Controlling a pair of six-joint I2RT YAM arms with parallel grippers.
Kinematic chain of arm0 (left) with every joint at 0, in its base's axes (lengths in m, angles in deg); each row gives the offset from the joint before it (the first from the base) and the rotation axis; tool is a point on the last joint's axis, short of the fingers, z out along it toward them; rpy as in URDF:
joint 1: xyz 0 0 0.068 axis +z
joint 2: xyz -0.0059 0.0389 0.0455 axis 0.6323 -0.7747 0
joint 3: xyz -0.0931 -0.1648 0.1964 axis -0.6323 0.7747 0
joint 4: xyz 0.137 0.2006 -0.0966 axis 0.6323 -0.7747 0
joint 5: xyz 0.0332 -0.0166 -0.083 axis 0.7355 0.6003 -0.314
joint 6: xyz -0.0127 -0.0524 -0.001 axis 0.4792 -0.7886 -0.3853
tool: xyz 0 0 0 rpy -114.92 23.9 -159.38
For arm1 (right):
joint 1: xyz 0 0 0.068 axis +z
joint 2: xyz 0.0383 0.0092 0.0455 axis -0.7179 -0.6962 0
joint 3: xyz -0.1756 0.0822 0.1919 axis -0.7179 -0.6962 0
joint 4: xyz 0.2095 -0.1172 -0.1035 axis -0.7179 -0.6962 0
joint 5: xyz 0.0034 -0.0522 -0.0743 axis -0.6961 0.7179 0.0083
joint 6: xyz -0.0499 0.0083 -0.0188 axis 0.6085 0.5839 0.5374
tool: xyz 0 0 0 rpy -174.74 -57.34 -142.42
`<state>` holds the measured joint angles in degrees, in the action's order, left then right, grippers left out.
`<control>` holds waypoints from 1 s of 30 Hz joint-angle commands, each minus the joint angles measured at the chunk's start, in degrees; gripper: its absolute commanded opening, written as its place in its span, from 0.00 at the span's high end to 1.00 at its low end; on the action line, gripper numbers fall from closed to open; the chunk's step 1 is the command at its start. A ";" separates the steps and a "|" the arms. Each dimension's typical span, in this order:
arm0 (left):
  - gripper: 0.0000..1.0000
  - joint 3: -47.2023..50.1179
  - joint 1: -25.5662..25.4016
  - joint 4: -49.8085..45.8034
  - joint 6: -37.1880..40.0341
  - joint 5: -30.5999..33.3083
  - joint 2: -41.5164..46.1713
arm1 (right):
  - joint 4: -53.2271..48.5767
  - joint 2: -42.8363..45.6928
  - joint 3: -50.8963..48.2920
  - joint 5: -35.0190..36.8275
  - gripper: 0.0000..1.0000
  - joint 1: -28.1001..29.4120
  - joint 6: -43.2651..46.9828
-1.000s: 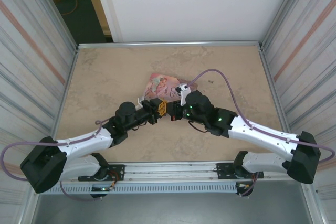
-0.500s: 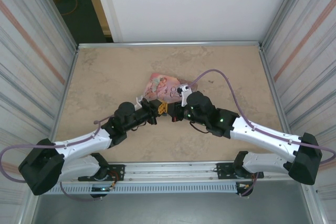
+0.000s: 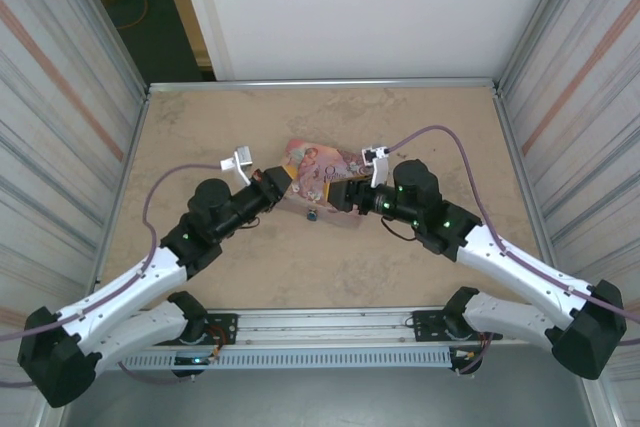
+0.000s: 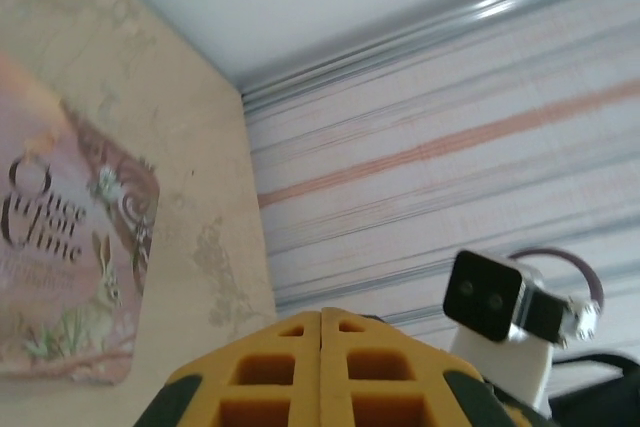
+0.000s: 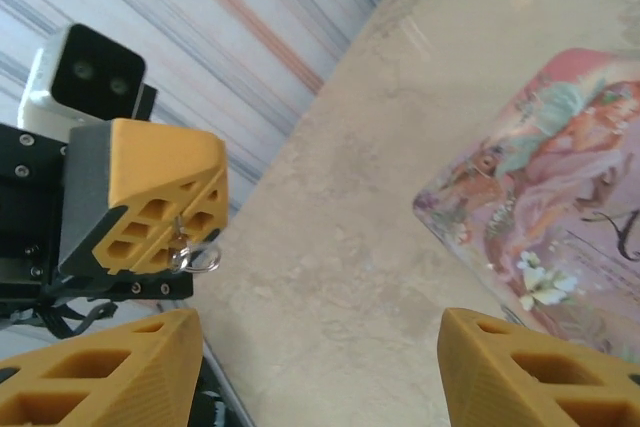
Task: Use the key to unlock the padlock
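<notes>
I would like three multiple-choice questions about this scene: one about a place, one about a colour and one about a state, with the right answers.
1. Where is the padlock?
A. On the near side of the pink tin, between the grippers
B. On top of the tin
C. At the far edge of the table

2. What colour are the fingers of both grippers?
A. Blue
B. White
C. Yellow-orange

3. How is the right gripper?
A. Shut on the padlock
B. Open, holding nothing
C. Shut on the tin

Answers:
1 A: the top view shows the blue speck on the near side of the tin.
2 C: both wrist views show yellow-orange fingers.
3 B: its fingers stand wide apart, while the key hangs from the shut left gripper.
</notes>
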<state>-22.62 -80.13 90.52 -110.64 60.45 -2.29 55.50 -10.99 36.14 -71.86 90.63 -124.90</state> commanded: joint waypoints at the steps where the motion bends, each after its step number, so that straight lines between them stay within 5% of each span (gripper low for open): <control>1: 1.00 -1.18 0.25 -0.65 16.47 0.00 1.25 | 9.74 0.00 -0.69 -9.74 0.35 -0.88 -1.59; 6: 1.00 -1.18 0.38 2.77 19.10 -1.40 1.15 | 15.81 -3.11 -0.19 -14.20 0.37 0.26 -2.76; 30: 1.00 -1.00 0.39 6.52 15.93 -4.09 -0.74 | 17.90 -10.58 2.66 -11.69 0.62 4.22 -2.40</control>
<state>-22.73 -80.04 94.79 -94.40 57.50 -3.03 72.26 -21.26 36.58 -84.32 94.68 -127.63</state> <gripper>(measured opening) 0.052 0.383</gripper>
